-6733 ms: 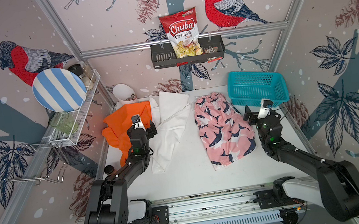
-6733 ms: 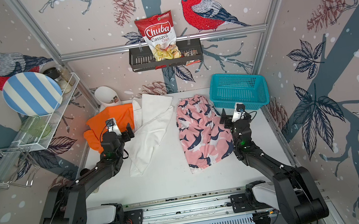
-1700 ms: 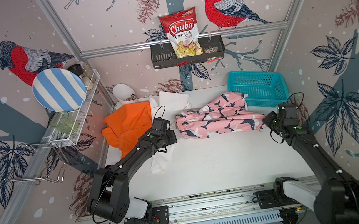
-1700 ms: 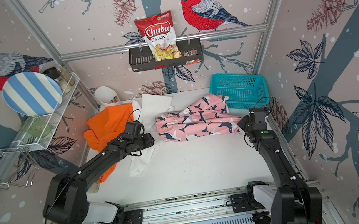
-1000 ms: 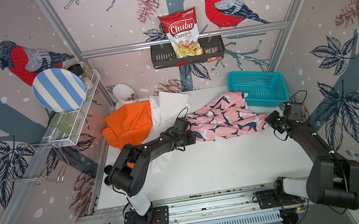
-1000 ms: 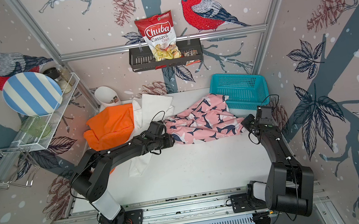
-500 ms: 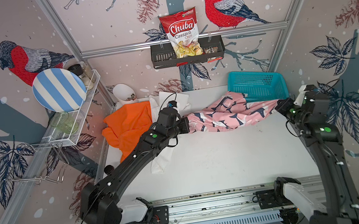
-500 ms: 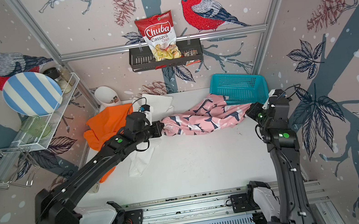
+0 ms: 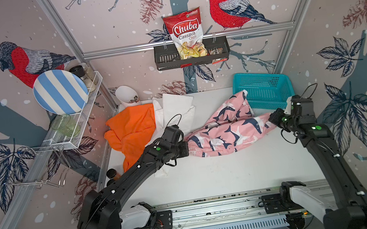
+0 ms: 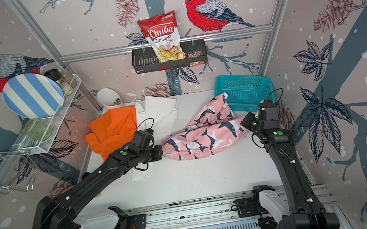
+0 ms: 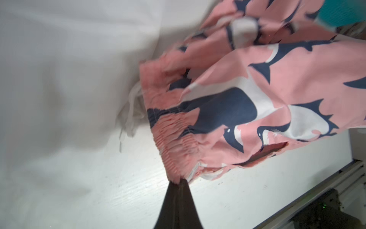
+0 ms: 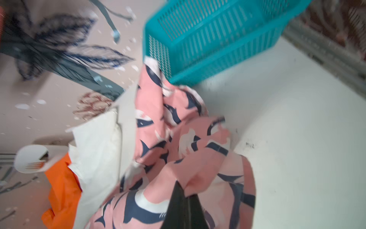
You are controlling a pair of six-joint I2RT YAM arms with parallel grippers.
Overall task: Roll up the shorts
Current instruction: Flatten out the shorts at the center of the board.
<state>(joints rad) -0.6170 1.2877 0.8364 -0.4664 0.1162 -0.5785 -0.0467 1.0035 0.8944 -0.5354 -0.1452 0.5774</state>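
The pink shorts (image 9: 226, 131) with the shark print are being held stretched across the desk (image 9: 222, 173), from its middle toward its right edge, and are sagging toward the surface in between. One gathered corner is being gripped by the left tool (image 9: 186, 145) near the middle of the desk. In the left wrist view its jaws are being pressed together with the pink cloth pinched between them. The opposite end is being gripped by the right tool (image 9: 272, 118) near the right edge, its jaws likewise clamped on pink cloth in the right wrist view. One loose leg is trailing toward the back right corner, where it is lying against the teal basket (image 9: 264, 89). The white shorts (image 9: 177, 111) are lying by the back edge, left of the middle, and are being partly hidden by the left arm in both top views. The orange shorts (image 9: 133, 129) are lying crumpled just beside them, touching them, along the left edge near the back left corner.
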